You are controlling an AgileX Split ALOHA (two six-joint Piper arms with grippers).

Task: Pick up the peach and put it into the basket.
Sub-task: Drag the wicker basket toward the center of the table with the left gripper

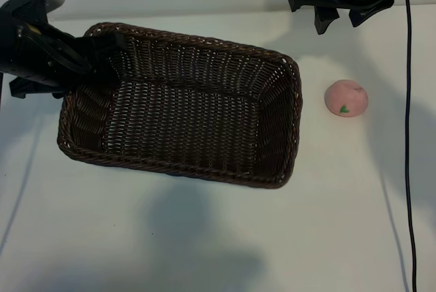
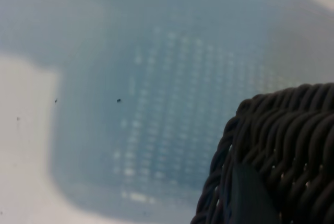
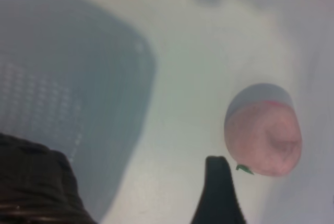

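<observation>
- White desk [image 1: 204, 237], plain pale backdrop.
- Peach [image 1: 346, 98] rests right of the basket [image 1: 286, 122], apart.
- Right pincer [image 1: 338, 14] hangs spread and empty, far of the peach; a misaligned descent risks rolling it away.
- Left pincer [image 1: 102, 50] clasps the basket's left rim; lifting may tilt it.

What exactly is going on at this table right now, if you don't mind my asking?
A two-armed robot is meant to put the peach into the basket. The peach lies on the white table, beside the basket's right end, untouched. The right gripper hangs open above and behind it. The left gripper is at the basket's left rim, which looks raised.
</observation>
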